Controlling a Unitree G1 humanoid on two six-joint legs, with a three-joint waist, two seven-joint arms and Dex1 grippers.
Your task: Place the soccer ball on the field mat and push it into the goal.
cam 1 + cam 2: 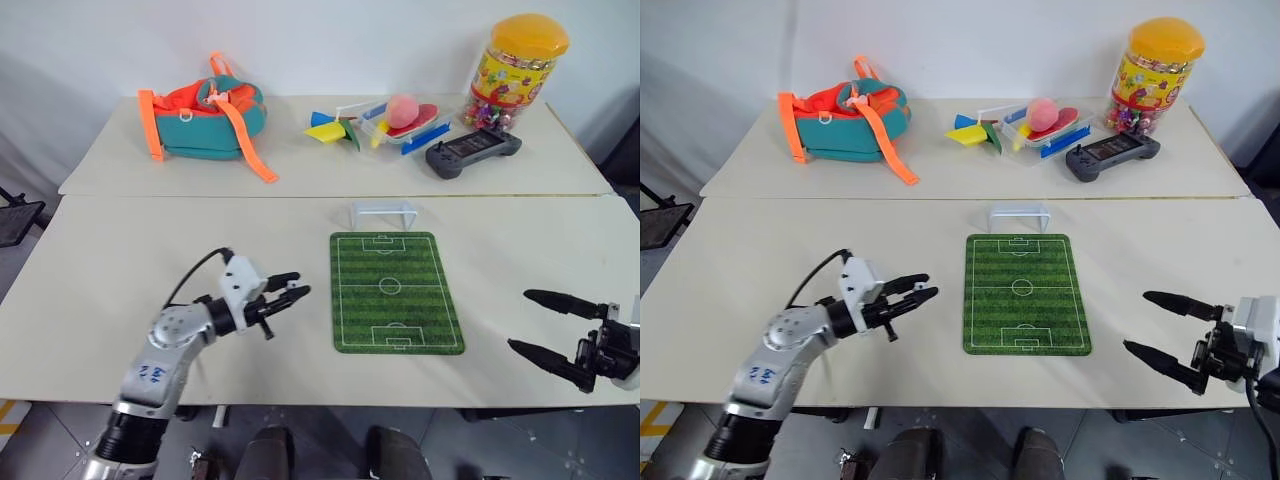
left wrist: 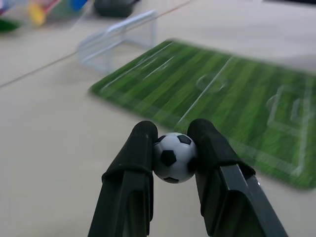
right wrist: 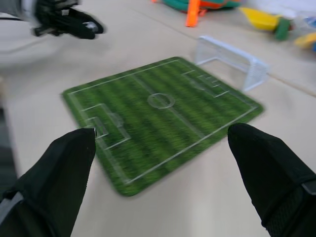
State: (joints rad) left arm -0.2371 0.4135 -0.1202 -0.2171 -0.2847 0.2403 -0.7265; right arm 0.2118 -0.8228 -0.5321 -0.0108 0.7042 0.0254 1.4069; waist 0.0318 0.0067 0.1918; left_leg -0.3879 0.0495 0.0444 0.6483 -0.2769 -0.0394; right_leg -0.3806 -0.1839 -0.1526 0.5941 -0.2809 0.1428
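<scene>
Holding the soccer ball [image 2: 173, 157] pinched between its fingers, the left pincer [image 1: 283, 297] hovers beside the field mat [image 1: 396, 290] — right pincer [image 1: 546, 323] spread, empty. Next: set ball on mat, facing the goal [image 1: 383, 212].

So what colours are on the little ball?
White with black patches; the ball shows best in the left wrist view.

Item count on the desk:

- Soccer ball [image 2: 173, 157]: one.
- Field mat [image 1: 396, 290]: one.
- Goal [image 1: 383, 212]: one, at the mat's far edge.
- Backpack [image 1: 203, 117]: one, far left corner area.
- Candy jar [image 1: 515, 68]: one, far right corner.
- Game controller [image 1: 472, 152]: one.
- Clear tray [image 1: 398, 123] of toys: one.
- Pink ball [image 1: 403, 109]: one.
</scene>
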